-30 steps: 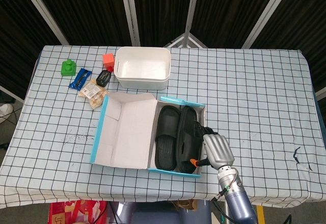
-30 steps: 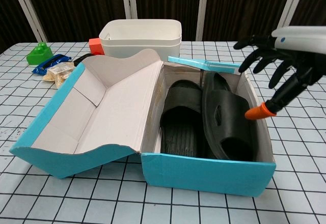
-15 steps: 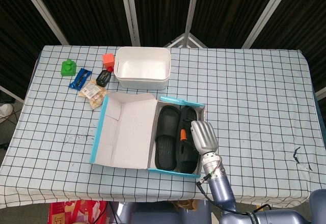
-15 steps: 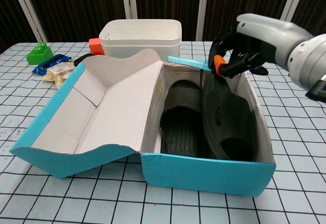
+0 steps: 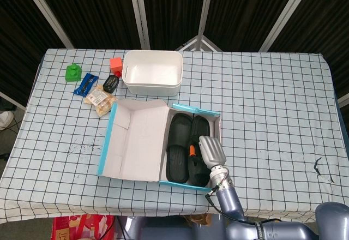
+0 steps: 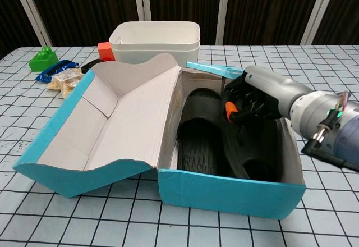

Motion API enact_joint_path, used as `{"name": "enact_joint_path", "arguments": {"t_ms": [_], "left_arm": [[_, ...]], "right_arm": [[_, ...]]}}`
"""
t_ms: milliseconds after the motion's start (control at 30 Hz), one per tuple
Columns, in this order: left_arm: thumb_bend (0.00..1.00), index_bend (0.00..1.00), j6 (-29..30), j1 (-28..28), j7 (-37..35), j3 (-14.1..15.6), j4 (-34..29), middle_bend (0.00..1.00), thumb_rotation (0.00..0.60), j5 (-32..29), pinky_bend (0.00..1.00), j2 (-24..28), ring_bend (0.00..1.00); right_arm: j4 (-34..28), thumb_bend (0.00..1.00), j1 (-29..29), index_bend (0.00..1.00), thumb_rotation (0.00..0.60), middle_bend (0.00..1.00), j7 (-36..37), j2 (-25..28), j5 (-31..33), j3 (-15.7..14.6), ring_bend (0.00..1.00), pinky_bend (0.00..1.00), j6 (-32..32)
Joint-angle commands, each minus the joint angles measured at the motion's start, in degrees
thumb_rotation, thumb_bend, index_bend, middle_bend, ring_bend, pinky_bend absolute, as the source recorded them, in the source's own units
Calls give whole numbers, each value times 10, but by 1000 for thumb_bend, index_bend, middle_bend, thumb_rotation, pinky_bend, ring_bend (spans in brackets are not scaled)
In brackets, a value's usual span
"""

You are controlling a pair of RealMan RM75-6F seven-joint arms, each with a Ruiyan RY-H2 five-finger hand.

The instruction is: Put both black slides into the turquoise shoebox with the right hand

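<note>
Right of centre in the chest view, the right hand is resting inside the turquoise shoebox, its fingers pressing, not grasping, the right slide, which is lying lengthwise directly beneath them beside the left slide.

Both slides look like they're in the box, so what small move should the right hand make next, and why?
Probably press the right slide down gently. It leans tilted against the left slide in the turquoise shoebox, not lying flat, and the right hand already rests on top of it. Then lift clear.
</note>
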Motion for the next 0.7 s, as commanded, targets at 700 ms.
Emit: {"name": "enact_joint_path", "arguments": {"t_ms": [700], "left_arm": [[363, 32, 4, 1, -6, 2, -1, 0, 600, 7, 0, 1, 0]], "right_arm": [[-84, 647, -2, 638, 600, 501, -23, -14, -97, 20, 602, 979, 37]]}}
